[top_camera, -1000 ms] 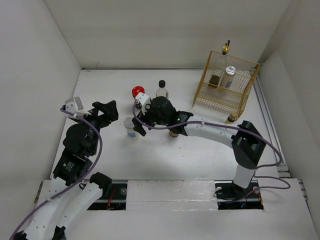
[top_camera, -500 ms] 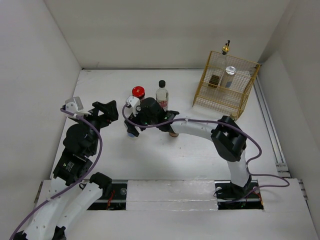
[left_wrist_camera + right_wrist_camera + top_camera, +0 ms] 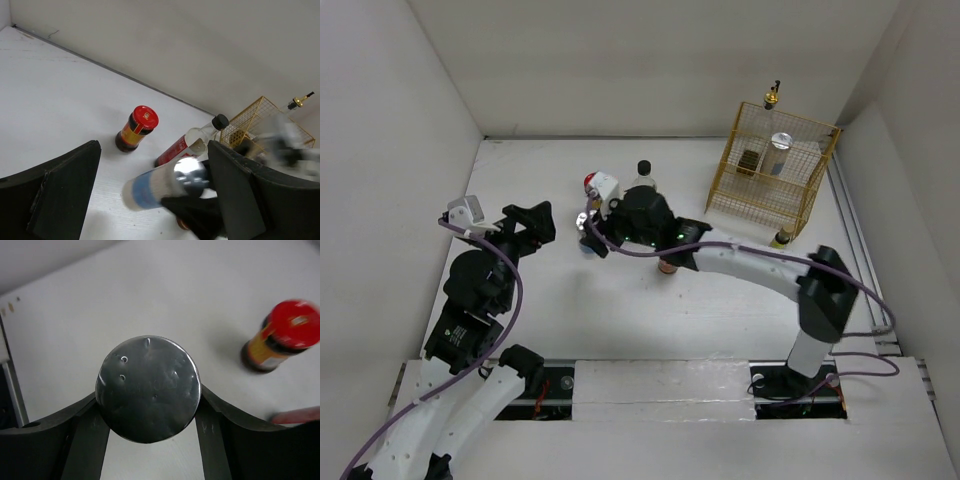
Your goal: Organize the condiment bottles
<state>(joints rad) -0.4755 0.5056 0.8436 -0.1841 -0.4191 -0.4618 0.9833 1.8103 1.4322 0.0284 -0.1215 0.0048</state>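
My right gripper (image 3: 588, 234) is shut on a silver-lidded white jar with a blue label (image 3: 150, 188) and holds it tilted just above the table. The wrist view shows its lid (image 3: 148, 388) clamped between both fingers (image 3: 212, 440). A red-lidded jar (image 3: 136, 129) and a tall black-capped clear bottle (image 3: 643, 176) stand just behind it. A yellow-capped brown bottle (image 3: 667, 265) stands under the right forearm, and another (image 3: 781, 238) stands by the rack. My left gripper (image 3: 525, 224) is open and empty, to the left of the held jar.
A yellow wire rack (image 3: 812, 190) stands at the back right, holding a silver-lidded jar (image 3: 780, 145) and a dark bottle (image 3: 748, 160). A gold-spout bottle (image 3: 773, 97) shows at its back edge. White walls close the table on three sides.
My right gripper reached left to the silver-lidded jar, shut on it and has raised it, shifting a little back. The left arm has barely moved.
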